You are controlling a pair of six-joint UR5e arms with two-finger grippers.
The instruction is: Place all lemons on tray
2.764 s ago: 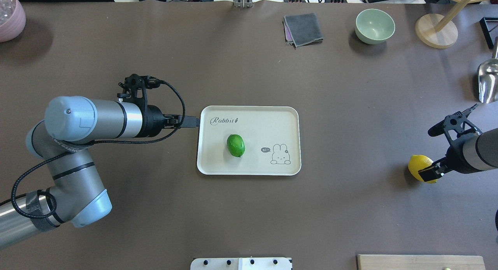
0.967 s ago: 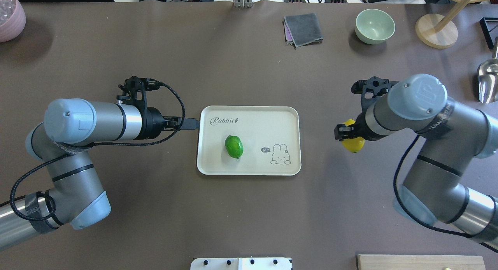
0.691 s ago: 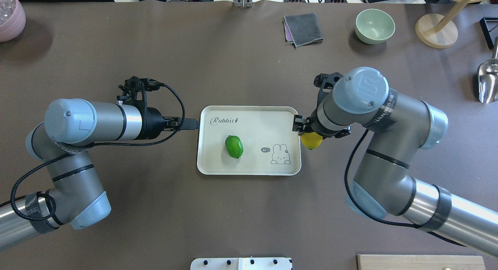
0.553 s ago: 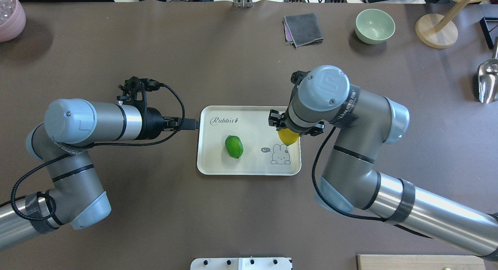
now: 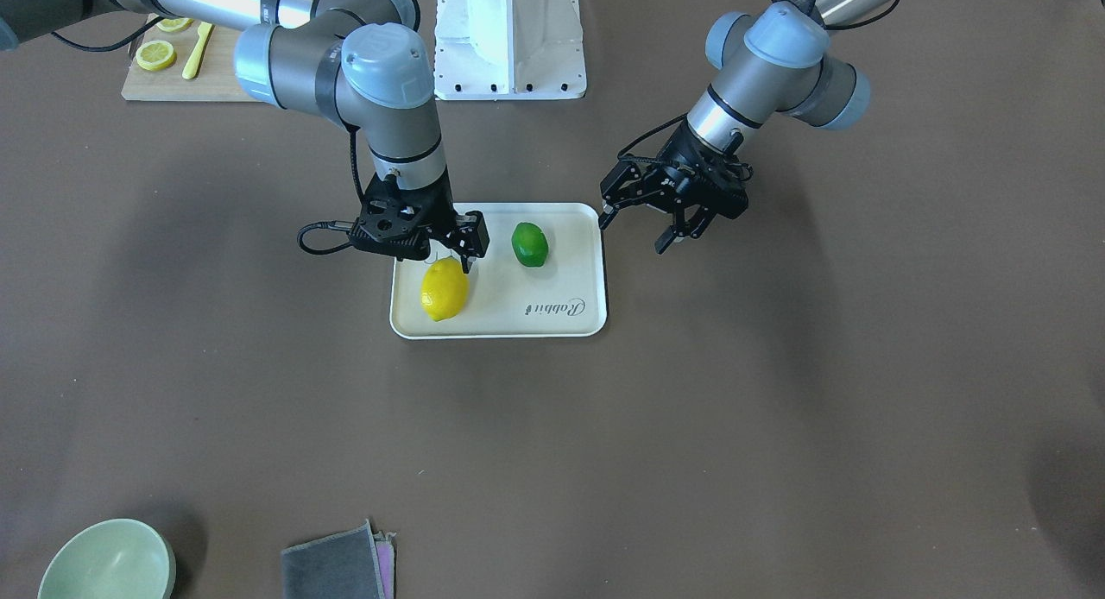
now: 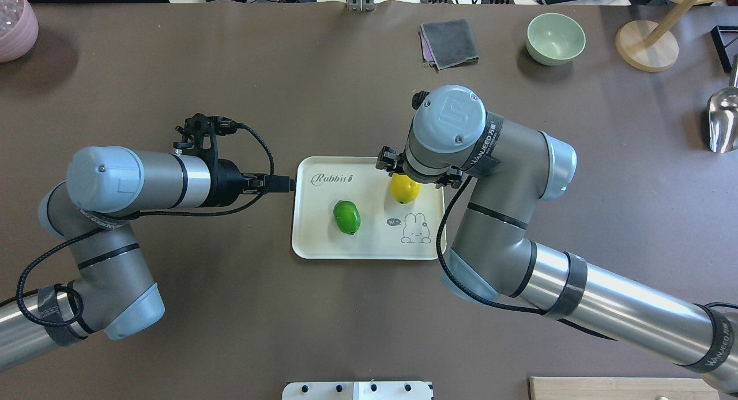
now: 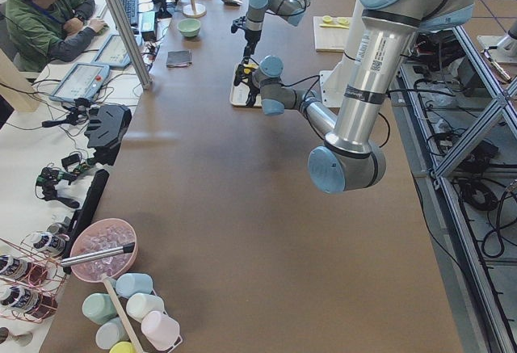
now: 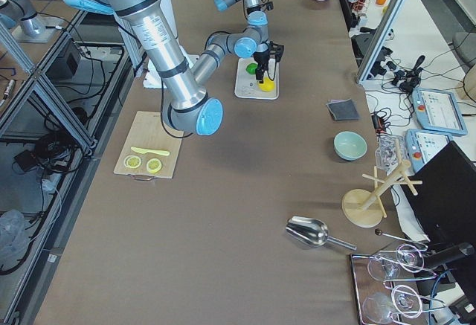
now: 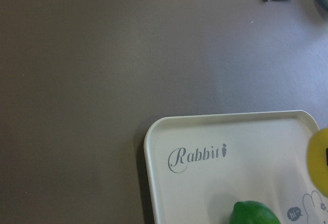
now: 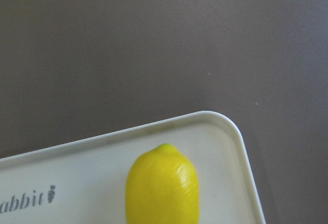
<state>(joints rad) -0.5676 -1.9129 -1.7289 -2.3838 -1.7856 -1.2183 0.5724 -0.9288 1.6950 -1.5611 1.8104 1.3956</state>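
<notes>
The beige "Rabbit" tray [image 6: 369,241] lies mid-table, also in the front view [image 5: 552,275]. The green lemon [image 6: 347,217] rests on it left of centre and shows in the front view [image 5: 529,243]. My right gripper [image 5: 447,261] is opening just above the yellow lemon [image 6: 405,189], which now rests on the tray's far right part. That lemon fills the bottom of the right wrist view [image 10: 162,188]. My left gripper [image 5: 632,234] is open and empty beside the tray's left edge [image 6: 295,204].
A green bowl [image 6: 555,38], a grey cloth [image 6: 450,42], a wooden stand [image 6: 646,45] and a metal scoop [image 6: 723,120] are at the far right. A pink bowl [image 6: 14,28] is far left. A cutting board [image 5: 173,68] with lemon slices lies by the robot's right.
My right arm has carried the yellow lemon from the table's right side leftward onto the tray. The left arm has not moved. The green lemon has barely shifted.
</notes>
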